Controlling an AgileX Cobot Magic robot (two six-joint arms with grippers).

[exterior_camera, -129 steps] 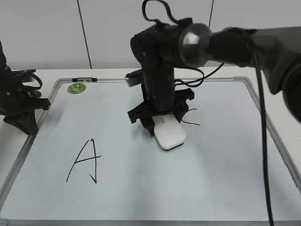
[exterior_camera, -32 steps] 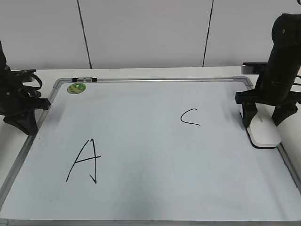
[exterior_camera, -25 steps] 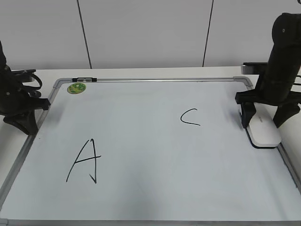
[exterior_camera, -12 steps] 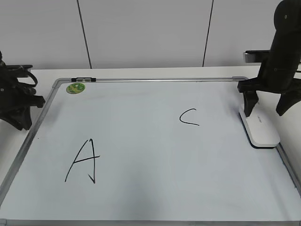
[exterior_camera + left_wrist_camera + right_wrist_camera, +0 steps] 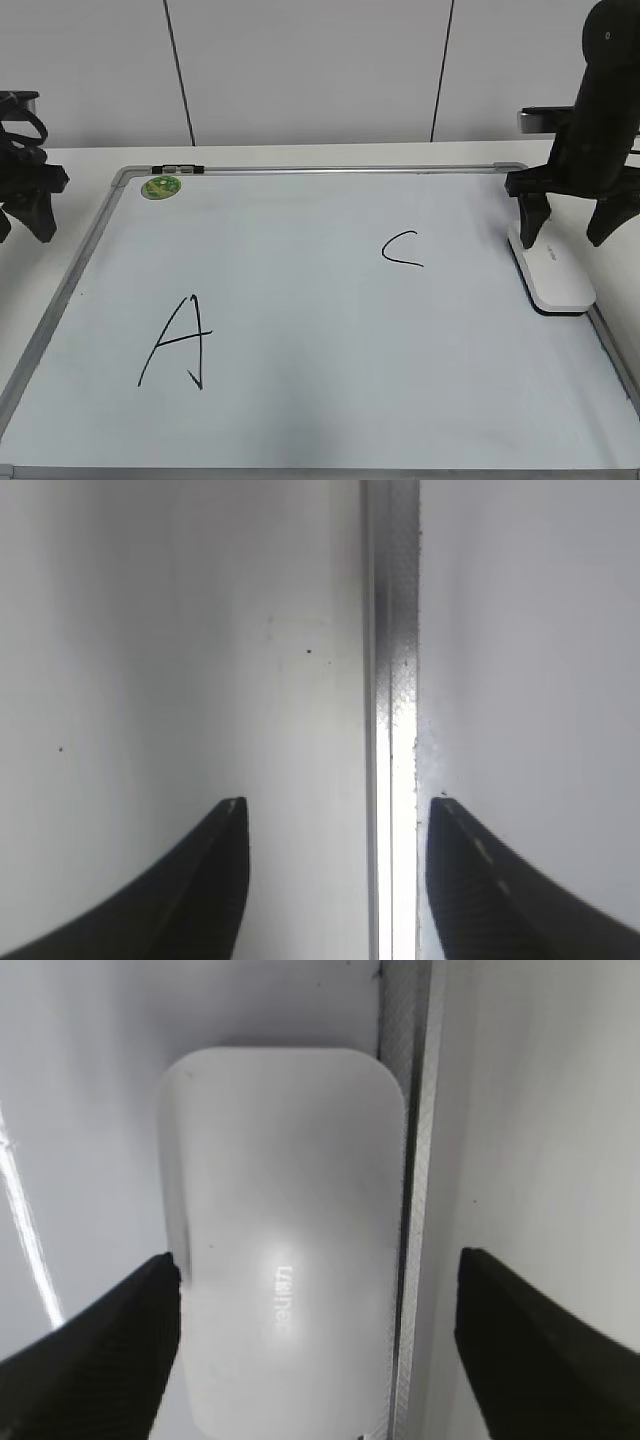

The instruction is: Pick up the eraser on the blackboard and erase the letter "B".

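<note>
The blackboard (image 5: 330, 330) is a pale whiteboard with a silver frame. It bears a black letter A (image 5: 176, 341) and a letter C (image 5: 402, 250). No letter "B" shows on it. The white eraser (image 5: 555, 276) lies flat at the board's right edge, against the frame. My right gripper (image 5: 568, 232) is open and hovers just above it, one finger on each side, not touching. In the right wrist view the eraser (image 5: 285, 1230) lies between the spread fingers of the right gripper (image 5: 318, 1258). My left gripper (image 5: 25, 212) is open and empty at the board's left edge.
A round green magnet (image 5: 162, 187) sits at the board's top left corner. In the left wrist view the board's frame strip (image 5: 392, 660) runs beneath the open left gripper (image 5: 338, 804). A grey wall stands behind the table.
The right gripper carried the eraser from beside the C to the right edge, let it go and rose. The left arm has lifted and drawn back to the left.
</note>
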